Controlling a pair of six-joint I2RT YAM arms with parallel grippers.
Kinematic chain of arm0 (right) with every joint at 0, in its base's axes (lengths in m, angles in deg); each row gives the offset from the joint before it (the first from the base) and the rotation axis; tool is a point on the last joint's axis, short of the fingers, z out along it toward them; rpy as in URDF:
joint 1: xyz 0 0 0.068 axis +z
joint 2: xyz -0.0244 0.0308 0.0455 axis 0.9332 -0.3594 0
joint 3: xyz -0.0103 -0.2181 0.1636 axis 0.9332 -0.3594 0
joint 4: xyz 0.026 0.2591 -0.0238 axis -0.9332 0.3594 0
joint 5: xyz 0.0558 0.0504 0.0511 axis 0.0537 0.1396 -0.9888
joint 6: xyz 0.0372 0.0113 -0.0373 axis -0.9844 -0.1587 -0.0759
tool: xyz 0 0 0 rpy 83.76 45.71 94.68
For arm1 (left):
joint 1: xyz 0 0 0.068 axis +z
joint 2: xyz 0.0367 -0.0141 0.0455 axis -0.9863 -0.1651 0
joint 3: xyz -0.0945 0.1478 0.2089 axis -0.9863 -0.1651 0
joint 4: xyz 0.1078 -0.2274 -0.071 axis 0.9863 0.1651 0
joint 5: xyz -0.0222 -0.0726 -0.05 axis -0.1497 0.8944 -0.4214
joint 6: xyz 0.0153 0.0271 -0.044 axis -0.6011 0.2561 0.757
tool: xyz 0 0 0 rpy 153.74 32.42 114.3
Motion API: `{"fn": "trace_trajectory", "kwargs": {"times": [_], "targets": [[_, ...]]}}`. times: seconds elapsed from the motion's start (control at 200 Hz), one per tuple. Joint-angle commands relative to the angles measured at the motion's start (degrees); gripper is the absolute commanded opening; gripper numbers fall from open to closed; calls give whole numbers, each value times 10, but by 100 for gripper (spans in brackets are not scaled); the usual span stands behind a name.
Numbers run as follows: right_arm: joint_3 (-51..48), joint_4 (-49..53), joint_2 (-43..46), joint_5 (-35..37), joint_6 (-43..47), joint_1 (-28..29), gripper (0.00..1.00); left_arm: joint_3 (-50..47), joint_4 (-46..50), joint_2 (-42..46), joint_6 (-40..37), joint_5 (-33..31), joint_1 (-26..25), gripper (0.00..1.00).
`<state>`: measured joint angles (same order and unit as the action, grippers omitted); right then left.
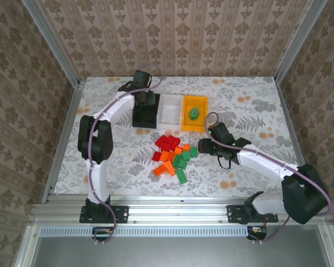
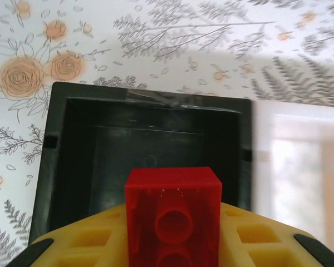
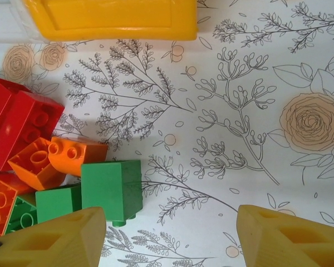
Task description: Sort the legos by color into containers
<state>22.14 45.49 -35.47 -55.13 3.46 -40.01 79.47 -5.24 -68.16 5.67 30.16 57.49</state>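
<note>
Left fingers (image 2: 83,245) gripping red lego (image 2: 172,214), over bin (image 2: 156,119)

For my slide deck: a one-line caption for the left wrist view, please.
Left gripper holding a red brick over the black bin, the white bin beside it.

white bin (image 2: 300,167) blurred, yellow bin (image 3: 111,16) cropped at top

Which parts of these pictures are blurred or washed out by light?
Left wrist view: the white bin is overexposed and hazy; a pale glare streak crosses the far rim of the black bin; the red brick in the left fingers is evenly lit. Right wrist view: the print on the table is sharp, the right fingers blurred.
</note>
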Motion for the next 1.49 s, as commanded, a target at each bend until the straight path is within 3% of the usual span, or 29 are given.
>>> {"fn": "trace_trajectory", "kwargs": {"times": [0.0,0.09,0.215,0.37,0.49,0.72,0.885,1.14,1.265,1.365,1.49], "targets": [[-11,-3,22,-7,-3,3,65,46,50,-26,-12,34,5,39],[-15,1,27,-3,-1,3,65,65,54,-37,-12,40,5,45],[-22,9,40,4,1,3,65,68,53,-25,-13,50,2,61],[-31,15,62,9,2,4,65,22,38,48,-20,70,-17,66],[-24,6,42,0,5,6,65,-112,-42,158,2,95,-40,73],[35,-10,-82,-33,18,35,66,-495,-259,373,124,130,-68,87],[71,-4,-141,-38,32,69,66,-636,-288,453,164,128,-74,90],[69,-18,-169,-3,23,75,67,-675,-268,540,173,124,-82,92],[101,-10,-214,20,27,73,60,-679,-265,550,174,123,-87,92],[109,-3,-221,36,30,72,48,-687,-265,559,180,123,-94,92],[102,2,-209,43,29,72,46,-698,-263,577,181,115,-98,93]]}}
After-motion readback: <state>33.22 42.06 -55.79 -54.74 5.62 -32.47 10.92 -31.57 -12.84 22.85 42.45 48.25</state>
